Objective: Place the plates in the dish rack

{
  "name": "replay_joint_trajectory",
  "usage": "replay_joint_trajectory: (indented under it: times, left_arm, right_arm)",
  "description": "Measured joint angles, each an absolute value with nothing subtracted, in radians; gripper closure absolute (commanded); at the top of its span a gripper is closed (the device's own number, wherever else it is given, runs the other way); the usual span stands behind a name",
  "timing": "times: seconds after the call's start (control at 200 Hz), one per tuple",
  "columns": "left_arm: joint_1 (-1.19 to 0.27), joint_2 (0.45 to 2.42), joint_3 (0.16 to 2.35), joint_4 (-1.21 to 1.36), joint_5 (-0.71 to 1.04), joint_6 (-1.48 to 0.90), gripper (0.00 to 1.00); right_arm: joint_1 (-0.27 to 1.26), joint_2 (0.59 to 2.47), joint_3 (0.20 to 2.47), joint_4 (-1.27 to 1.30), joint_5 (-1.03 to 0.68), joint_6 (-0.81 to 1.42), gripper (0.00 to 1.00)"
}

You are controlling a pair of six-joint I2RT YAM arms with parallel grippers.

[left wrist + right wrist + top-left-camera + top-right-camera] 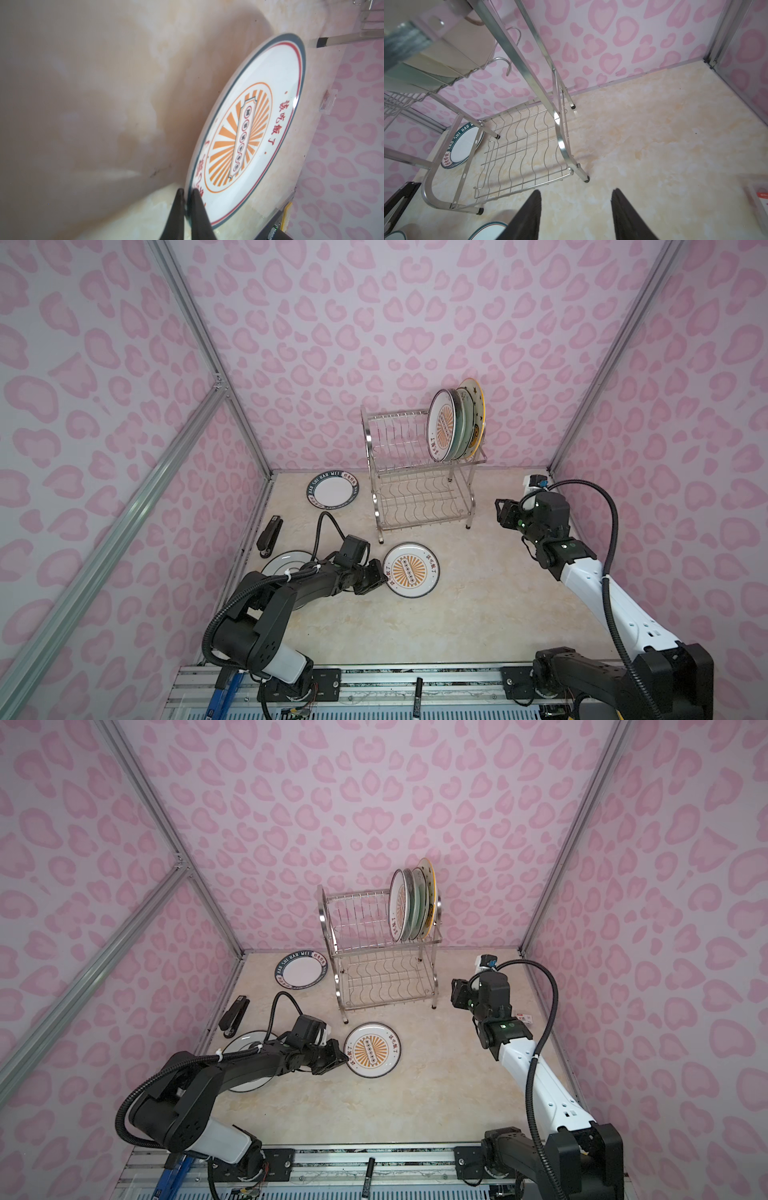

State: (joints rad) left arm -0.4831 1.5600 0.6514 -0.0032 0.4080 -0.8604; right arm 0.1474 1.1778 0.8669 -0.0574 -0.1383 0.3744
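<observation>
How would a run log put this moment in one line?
left claw: shut on sunburst plate rim, on table | right claw: open, empty | dish rack: partly loaded

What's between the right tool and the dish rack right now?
Nothing. Only bare tabletop separates the open right tool from the nearest foot of the dish rack; the right wrist view shows it.

Two-tier stainless-steel wire dish rack (419, 489): upper slots left of the upright plates (455, 425) stand free, wavy lower tier open from the front. Bench (478, 605) right of rack bare up to right end effector (576, 190). Orange-sunburst plate (411, 569) lies flat before rack's front-left leg; navy-lettered plate (332, 492), black stapler (269, 536) crowd the left.
</observation>
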Motion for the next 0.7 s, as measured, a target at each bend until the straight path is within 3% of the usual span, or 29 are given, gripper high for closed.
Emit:
replay_joint_trajectory:
  times: [0.28, 0.515, 0.7]
  left_arm:
    - [-0.492, 1.615, 0.680, 0.036, 0.423, -0.860, 0.97]
    - [-0.495, 1.616, 0.680, 0.033, 0.401, -0.860, 0.77]
    - [-0.498, 1.616, 0.682, 0.031, 0.393, -0.860, 0.71]
  right_arm:
    - [0.146, 1.178, 0.820, -0.056, -0.233, 0.374, 0.45]
    - [0.144, 1.191, 0.783, -0.050, -0.339, 0.374, 0.44]
    - [0.145, 1.194, 0.743, -0.043, -0.407, 0.386, 0.42]
